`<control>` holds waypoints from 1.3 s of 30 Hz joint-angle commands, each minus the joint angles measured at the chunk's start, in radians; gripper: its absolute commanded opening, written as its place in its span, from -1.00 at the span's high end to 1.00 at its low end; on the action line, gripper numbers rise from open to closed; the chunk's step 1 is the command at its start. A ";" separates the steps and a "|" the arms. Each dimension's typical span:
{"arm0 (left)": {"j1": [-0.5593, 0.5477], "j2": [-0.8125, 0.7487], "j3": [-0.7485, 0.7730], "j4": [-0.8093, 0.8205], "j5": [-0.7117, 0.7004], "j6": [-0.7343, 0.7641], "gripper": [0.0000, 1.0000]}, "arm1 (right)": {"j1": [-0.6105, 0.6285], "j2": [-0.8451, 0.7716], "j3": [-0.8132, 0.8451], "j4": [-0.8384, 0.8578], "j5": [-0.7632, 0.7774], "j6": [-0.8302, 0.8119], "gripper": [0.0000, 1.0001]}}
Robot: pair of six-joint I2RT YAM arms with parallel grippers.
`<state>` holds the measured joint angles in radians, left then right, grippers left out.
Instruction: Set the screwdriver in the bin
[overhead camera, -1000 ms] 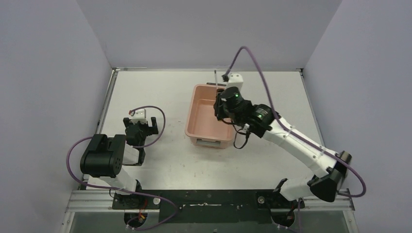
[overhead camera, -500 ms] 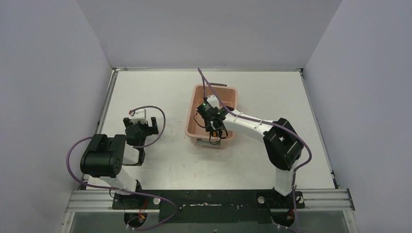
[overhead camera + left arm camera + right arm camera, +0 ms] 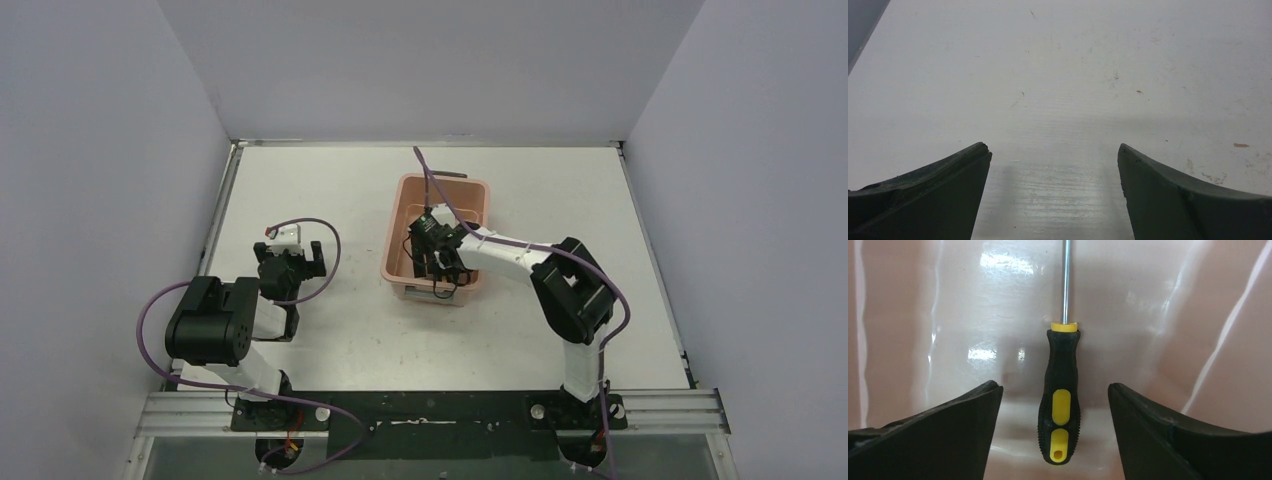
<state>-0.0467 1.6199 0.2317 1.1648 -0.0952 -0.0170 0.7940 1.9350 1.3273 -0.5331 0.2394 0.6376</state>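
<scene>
Though overhead hides it, screwdriver (image 3: 1060, 390) lies in bin (image 3: 908, 305).

The screwdriver (image 3: 1060, 392) lies on the bin (image 3: 1148, 315) floor between spread hand (image 3: 1055, 400) fingers.

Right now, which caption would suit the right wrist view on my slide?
Right gripper open on either side of the black-and-yellow screwdriver, which lies untouched inside the salmon-pink bin.

One screwdriver (image 3: 1060, 395), one bin (image 3: 396, 235), one table (image 3: 330, 180) — two grippers: left gripper (image 3: 1052, 145), right gripper (image 3: 1054, 385)
</scene>
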 commanded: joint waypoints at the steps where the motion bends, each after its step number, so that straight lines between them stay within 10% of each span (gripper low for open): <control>1: -0.002 -0.008 0.017 0.060 0.014 0.003 -0.94 | 0.019 -0.116 0.089 -0.053 0.074 -0.002 -0.69; 11: -0.002 -0.006 0.016 0.060 0.015 0.003 -0.94 | -0.001 -0.449 0.057 -0.012 0.141 -0.134 -1.00; 27: -0.002 -0.008 0.016 0.059 0.014 0.002 -0.94 | -0.691 -0.989 -0.632 0.292 -0.077 -0.169 -1.00; 39: -0.002 -0.006 0.017 0.058 0.015 0.002 -0.94 | -0.845 -1.068 -1.010 0.681 -0.207 -0.185 -1.00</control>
<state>-0.0467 1.6199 0.2317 1.1645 -0.0948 -0.0170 -0.0452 0.9112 0.3576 -0.0673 0.0589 0.4625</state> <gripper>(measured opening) 0.971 0.999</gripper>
